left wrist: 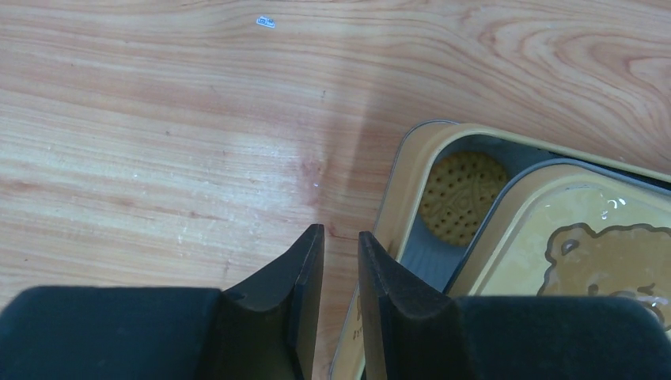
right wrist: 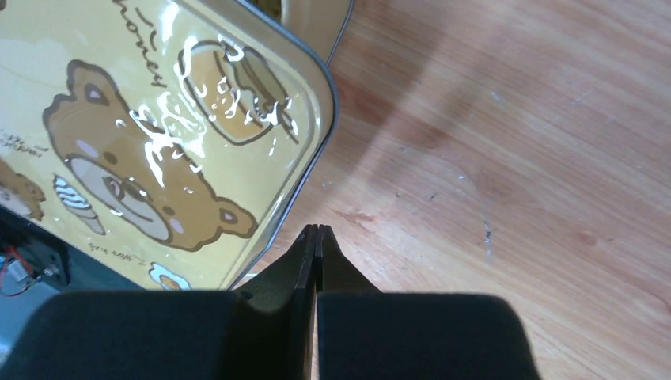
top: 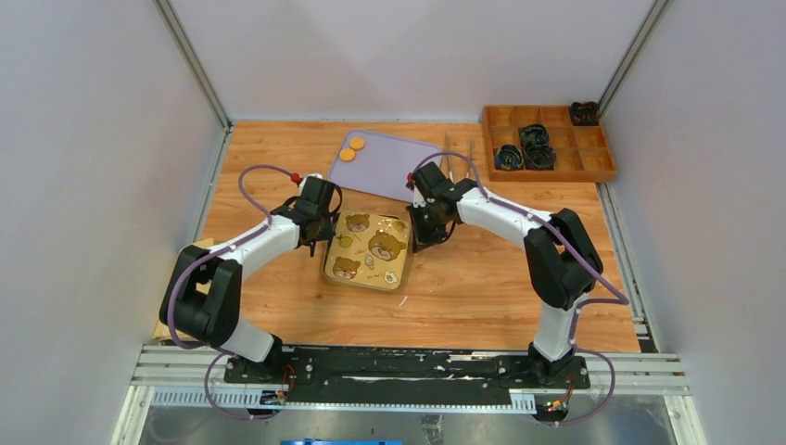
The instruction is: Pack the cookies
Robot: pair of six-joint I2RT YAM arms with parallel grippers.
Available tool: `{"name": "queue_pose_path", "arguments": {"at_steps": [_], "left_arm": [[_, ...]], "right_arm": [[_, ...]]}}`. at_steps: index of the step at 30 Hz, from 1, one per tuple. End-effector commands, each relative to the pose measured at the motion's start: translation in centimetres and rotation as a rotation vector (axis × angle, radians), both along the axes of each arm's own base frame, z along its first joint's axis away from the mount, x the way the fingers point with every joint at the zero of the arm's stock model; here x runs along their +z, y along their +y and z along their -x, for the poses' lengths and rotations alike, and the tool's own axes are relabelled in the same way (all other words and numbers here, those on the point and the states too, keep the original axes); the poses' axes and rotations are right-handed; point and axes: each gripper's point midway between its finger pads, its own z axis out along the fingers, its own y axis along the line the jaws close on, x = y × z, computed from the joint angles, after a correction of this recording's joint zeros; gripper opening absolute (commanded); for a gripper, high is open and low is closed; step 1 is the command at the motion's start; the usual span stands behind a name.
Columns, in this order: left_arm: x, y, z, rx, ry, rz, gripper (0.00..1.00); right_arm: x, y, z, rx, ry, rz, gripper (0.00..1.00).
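We see a tin box in the middle of the wooden table. Its bear lid sits crooked, so one corner is open. In that corner lies one cookie. Two more cookies lie side by side on the purple tray, behind the tin.

The left gripper is at the tin's left side. Its fingers are a little apart and the tin's edge shows in the gap. We cannot tell if they pinch it. The right gripper is squeezed tight with nothing in it, just beside the lid's corner.

At the far right stands a wooden box with little compartments, with dark things inside.
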Motion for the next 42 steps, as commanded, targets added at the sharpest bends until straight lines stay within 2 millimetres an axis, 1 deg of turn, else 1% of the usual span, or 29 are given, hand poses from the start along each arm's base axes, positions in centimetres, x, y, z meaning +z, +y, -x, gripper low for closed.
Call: {"name": "queue_pose_path", "arguments": {"at_steps": [1, 3, 7, 11, 15, 18, 20, 22, 24, 26, 28, 30, 32, 34, 35, 38, 40, 42], "left_arm": [[0.5, -1.3, -0.3, -0.035, -0.021, 0.056, 0.28], [0.5, -1.8, -0.3, -0.050, -0.018, 0.072, 0.28], [0.5, -2.8, -0.5, -0.077, -0.022, 0.099, 0.28], [0.5, -4.7, -0.7, -0.135, -0.027, 0.148, 0.28], [0.8, -6.5, -0.7, -0.182, -0.033, 0.161, 0.28], [1.2, -6.9, -0.8, -0.194, -0.037, 0.152, 0.28], [1.5, -6.1, -0.7, -0.165, -0.039, 0.117, 0.25], [2.1, -4.1, -0.6, -0.108, -0.048, 0.034, 0.24], [3.8, -1.5, -0.3, -0.034, -0.078, -0.064, 0.24], [6.1, 0.2, 0.2, 0.016, -0.128, -0.115, 0.24], [8.2, 0.9, 0.5, 0.036, -0.189, -0.110, 0.27], [9.3, 1.0, 0.6, 0.033, -0.223, -0.094, 0.29], [9.1, 0.9, 0.6, 0.030, -0.220, -0.093, 0.29], [7.8, 0.9, 0.6, 0.026, -0.192, -0.109, 0.29], [6.8, 0.8, 0.6, 0.020, -0.167, -0.117, 0.29], [4.5, -0.1, 0.3, -0.011, -0.111, -0.105, 0.27], [3.3, -0.6, 0.2, -0.017, -0.087, -0.095, 0.26], [2.7, -0.7, 0.0, -0.021, -0.077, -0.095, 0.26]], "right_arm": [[-0.6, -1.0, 0.1, 0.011, -0.007, 0.067, 0.00], [-0.8, -0.5, -0.2, 0.015, -0.004, 0.062, 0.00], [-0.4, 0.6, -1.6, 0.018, -0.017, 0.042, 0.00], [-0.2, 1.9, -2.3, 0.032, -0.005, 0.015, 0.00], [0.5, 2.1, -3.1, 0.023, -0.026, 0.015, 0.00], [0.3, 1.9, -3.0, 0.023, -0.020, 0.025, 0.00], [-0.2, 1.7, -2.8, 0.025, -0.014, 0.043, 0.00], [-0.9, 1.3, -2.7, 0.025, -0.002, 0.061, 0.00], [-1.5, 0.9, -2.5, 0.023, 0.012, 0.073, 0.00], [-2.1, 0.8, -2.5, 0.020, 0.019, 0.081, 0.00], [-2.1, 0.7, -2.7, 0.008, 0.016, 0.088, 0.00], [-2.0, 0.4, -2.8, 0.001, 0.005, 0.098, 0.00], [-2.0, -0.1, -2.5, 0.003, 0.007, 0.113, 0.00], [-2.5, -0.6, -1.7, 0.008, 0.029, 0.125, 0.00], [-2.7, -0.7, -1.3, 0.012, 0.038, 0.125, 0.00], [-2.7, -1.1, -0.3, 0.017, 0.046, 0.130, 0.00], [-2.7, -1.4, 0.6, 0.027, 0.067, 0.141, 0.00], [-2.4, -2.6, 1.8, 0.036, 0.064, 0.194, 0.00]]}}
